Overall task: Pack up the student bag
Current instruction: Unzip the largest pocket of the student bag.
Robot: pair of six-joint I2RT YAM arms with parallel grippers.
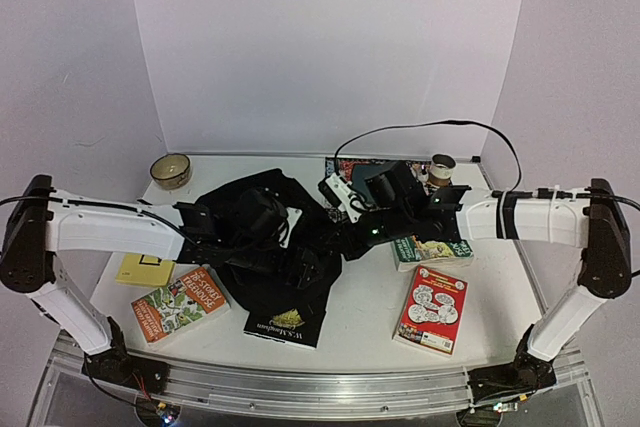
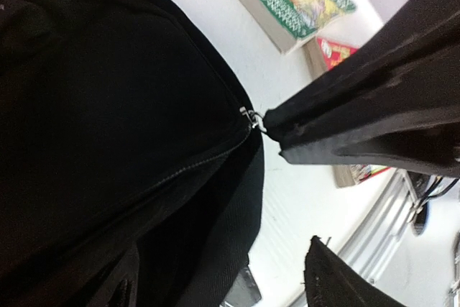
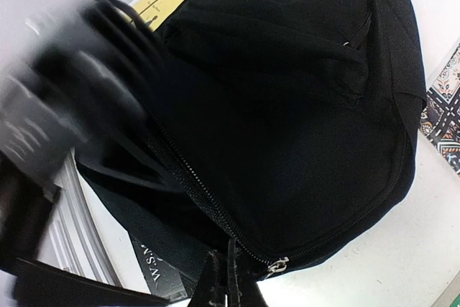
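At mid-desk (image 1: 370,297), top view: student bag (image 1: 300,272) lies slumped, red book (image 1: 432,309) apart on its right; both arms reach inward, low over it. Left wrist view: left fingers (image 2: 323,116) spread apart, right gripper's tip at the zipper pull (image 2: 249,115). Right wrist view: right fingers (image 3: 223,285) clenched together at the bag's zipper line; whether they pinch fabric is unclear.

White tube arms with chunky black joints, left arm (image 1: 100,227) and right arm (image 1: 535,219) alike. Right one's got black tape (image 1: 508,215) well back from the right gripper (image 3: 224,282), a green LED (image 1: 374,231) just behind it, plus a black cable (image 1: 430,125).
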